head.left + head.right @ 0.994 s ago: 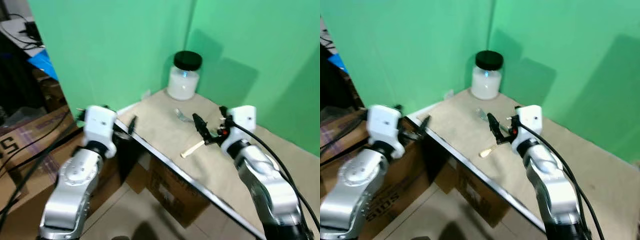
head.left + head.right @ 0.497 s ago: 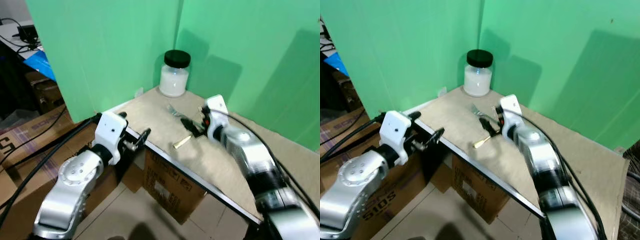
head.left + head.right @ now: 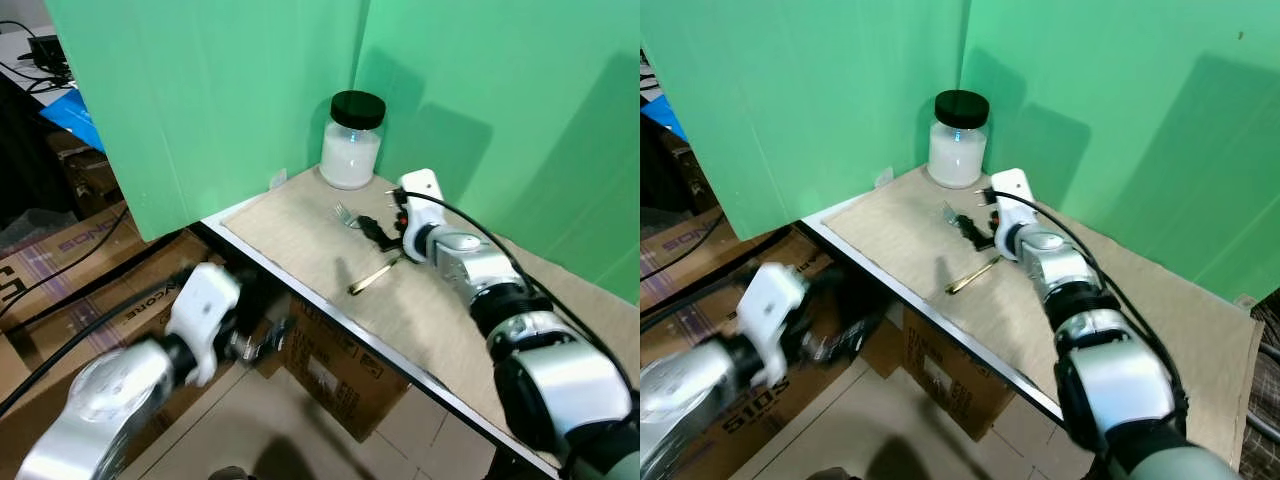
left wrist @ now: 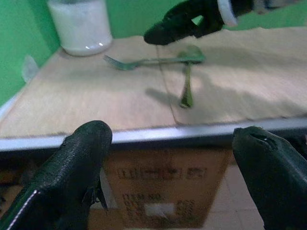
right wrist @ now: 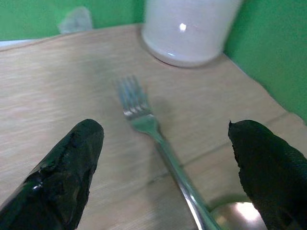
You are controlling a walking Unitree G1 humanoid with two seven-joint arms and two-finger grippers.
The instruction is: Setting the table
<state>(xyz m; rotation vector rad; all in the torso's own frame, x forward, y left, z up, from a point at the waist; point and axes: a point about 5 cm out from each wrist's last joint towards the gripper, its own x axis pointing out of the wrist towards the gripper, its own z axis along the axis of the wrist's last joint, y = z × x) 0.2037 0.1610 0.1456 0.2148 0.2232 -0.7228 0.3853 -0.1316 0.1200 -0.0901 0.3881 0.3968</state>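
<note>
The right end effector hovers low over the counter with its fingers spread wide, the fork lying flat between and just beyond them, tines toward the white jar farther ahead; a spoon lies close behind, nearer the counter's edge. To grasp well, I judge it should drop straight onto the thin handle and close squarely across it, clear of the spoon. The left end effector, also open, hangs off the counter's edge above the level of the surface.

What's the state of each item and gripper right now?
Jar: upright, black lid on, at the table's back corner.
Fork: flat on the table, ungrasped, tines toward the jar.
Spoon: flat on the table, loose.
Right gripper: fingers open, straddling the fork.
Left gripper: fingers open, beyond the table edge.
</note>
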